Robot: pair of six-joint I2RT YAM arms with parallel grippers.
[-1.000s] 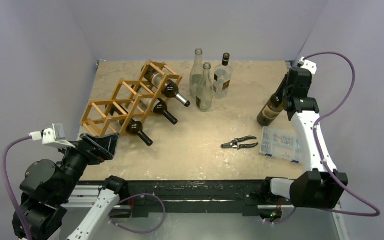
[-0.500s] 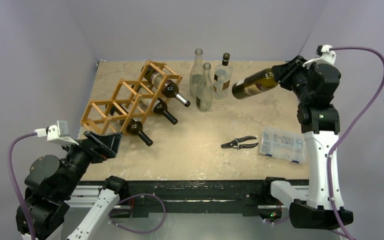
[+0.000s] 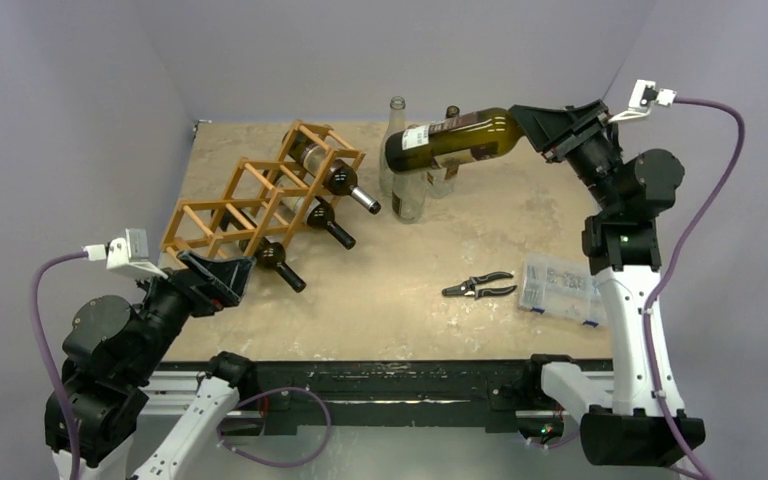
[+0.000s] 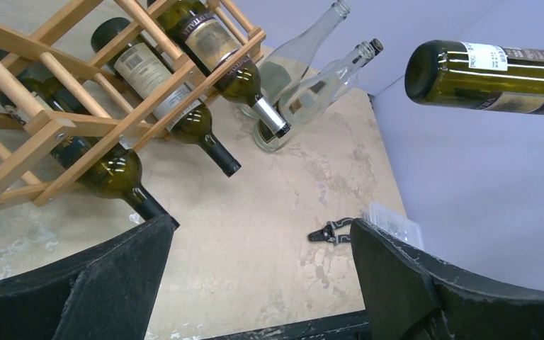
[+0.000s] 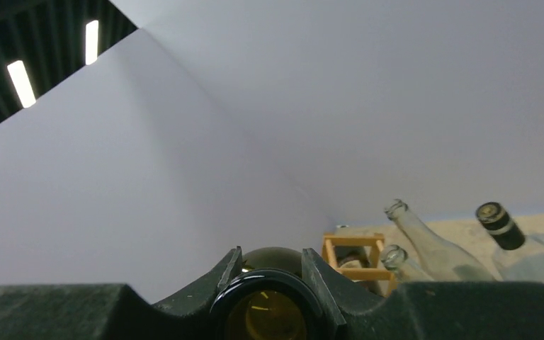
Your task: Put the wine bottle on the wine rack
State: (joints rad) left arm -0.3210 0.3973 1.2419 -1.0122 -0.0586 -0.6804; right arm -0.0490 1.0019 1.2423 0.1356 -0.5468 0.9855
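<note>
Item: wine bottle [image 3: 450, 140], dark green glass, pale label. It lies roughly level in the air over the far right of the table [image 3: 410, 260]. Its base points left and sits in front of the standing bottles.

Holder: right gripper [image 3: 538, 124], fingers clamped on the bottle's neck.

Left gripper [image 3: 217, 275]: high above the near left edge of the table, just near of the rack. Its fingers are wide apart with nothing between them.

Wine rack [image 3: 250, 165]: orange-brown wooden lattice, stepped, on the far left of the table. Three dark bottles [image 3: 335, 178] lie in it with their necks pointing right and near. The held bottle is well apart from it.

Also on the table:
- clear bottles [image 3: 410, 190], three, upright, far centre, one with a black cap
- shears [image 3: 478, 288], near right of centre
- plastic box [image 3: 560, 285], clear, just right of the shears
</note>
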